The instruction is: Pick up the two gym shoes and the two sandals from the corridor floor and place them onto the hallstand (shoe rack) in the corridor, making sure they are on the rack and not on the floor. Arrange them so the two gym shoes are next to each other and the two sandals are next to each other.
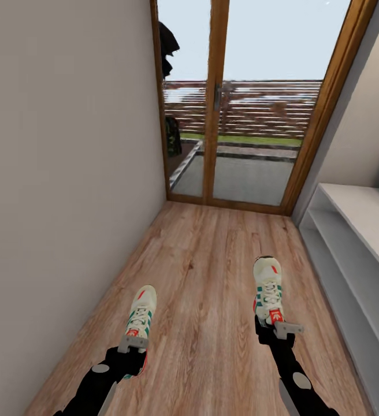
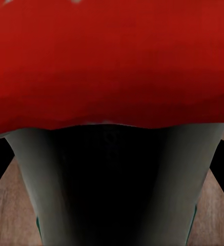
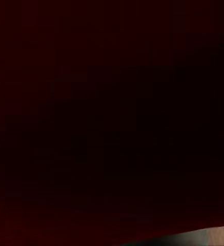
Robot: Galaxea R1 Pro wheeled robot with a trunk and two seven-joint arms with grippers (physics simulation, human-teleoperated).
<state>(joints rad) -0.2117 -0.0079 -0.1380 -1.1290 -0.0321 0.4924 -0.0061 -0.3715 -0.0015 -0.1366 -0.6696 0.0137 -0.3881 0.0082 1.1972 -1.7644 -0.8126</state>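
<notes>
Two cream-white gym shoes with green stripes point away from me over the corridor floor point(image 1: 204, 271). My left gripper point(image 1: 133, 345) is shut on the heel end of the left gym shoe point(image 1: 141, 312). The red heel point(image 2: 112, 66) of that shoe sits close against the left wrist camera. My right gripper point(image 1: 277, 329) is shut on the heel end of the right gym shoe point(image 1: 268, 292), which appears in the right wrist view as a dark red surface point(image 3: 91, 102). The pale hallstand point(image 1: 351, 231) runs along the right wall. The two sandals are out of view.
A plain wall point(image 1: 68, 173) bounds the corridor on the left. At the far end stands a wood-framed glass door point(image 1: 236, 115) with a terrace and fence beyond. Wood planks stretch between the shoes and the door.
</notes>
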